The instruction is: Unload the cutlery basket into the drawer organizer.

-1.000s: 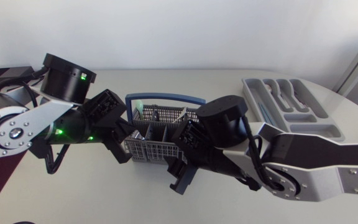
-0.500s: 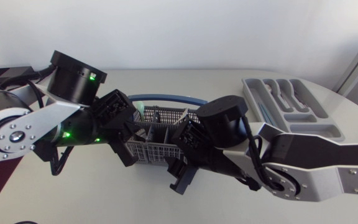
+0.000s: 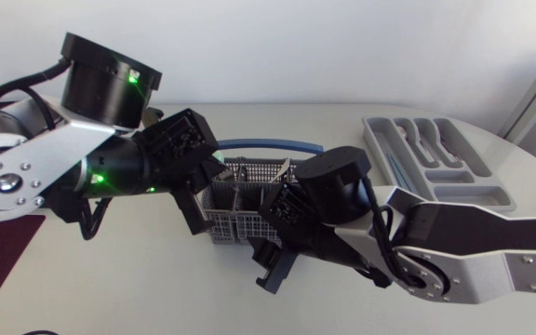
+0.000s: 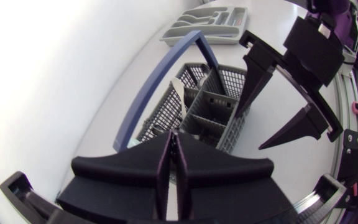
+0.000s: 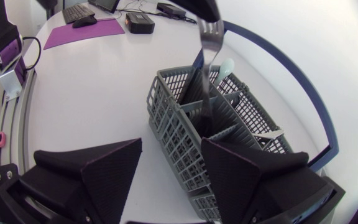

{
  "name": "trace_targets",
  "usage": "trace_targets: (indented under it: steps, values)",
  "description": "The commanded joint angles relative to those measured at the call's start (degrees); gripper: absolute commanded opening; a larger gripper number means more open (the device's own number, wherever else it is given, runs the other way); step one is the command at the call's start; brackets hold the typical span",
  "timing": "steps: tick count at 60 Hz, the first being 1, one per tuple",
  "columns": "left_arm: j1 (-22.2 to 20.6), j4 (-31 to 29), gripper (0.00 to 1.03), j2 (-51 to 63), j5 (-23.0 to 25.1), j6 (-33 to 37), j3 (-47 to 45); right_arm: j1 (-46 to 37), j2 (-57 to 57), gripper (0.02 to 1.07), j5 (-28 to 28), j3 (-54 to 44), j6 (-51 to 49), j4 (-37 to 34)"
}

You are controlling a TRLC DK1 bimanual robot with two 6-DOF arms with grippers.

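Your main risk is the fork [image 5: 207,56] slipping or swinging. Your left hand [image 4: 174,155] pinches it only at its upper end, fingers pressed flat together on thin metal, and the lower end hangs down into a compartment of the cutlery basket [image 5: 169,124]. If you pull sideways before that end is out, it will likely catch a divider and either twist out of the pinch or drag the light basket across the desk [image 3: 156,279]. The blue handle [image 5: 278,68] arches right beside the lift path, so a tilted rise could knock against it. The carry is long too: the drawer organizer [image 3: 477,195] sits well apart at about two o'clock from the basket, and your right arm lies across that line. As for pose, your left arm comes in from nine o'clock and holds its hand above the basket, pointing down. Your right hand [image 5: 171,149] waits at the basket's six o'clock side, fingers spread wide and holding nothing, away from the wall. A pale utensil [image 5: 225,65] remains in the basket.
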Motion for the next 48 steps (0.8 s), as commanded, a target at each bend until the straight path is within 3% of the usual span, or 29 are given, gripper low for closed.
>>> trace_targets:
  steps: [1,26,48]
  values:
    - [-0.3,1.6,0.04,1.1,0.9,3.3,3.0,0.2,-0.7,0.72,0.4,-1.5,-0.8,0.6]
    - [0.0,-2.0,0.04,-0.1,5.9,7.7,4.9,-0.3,-1.1,0.72,0.4,-1.6,-0.9,1.4]
    - [1.1,-9.6,0.04,-2.4,9.6,11.6,7.6,-0.6,-1.5,0.72,0.4,-1.5,-1.3,1.6]
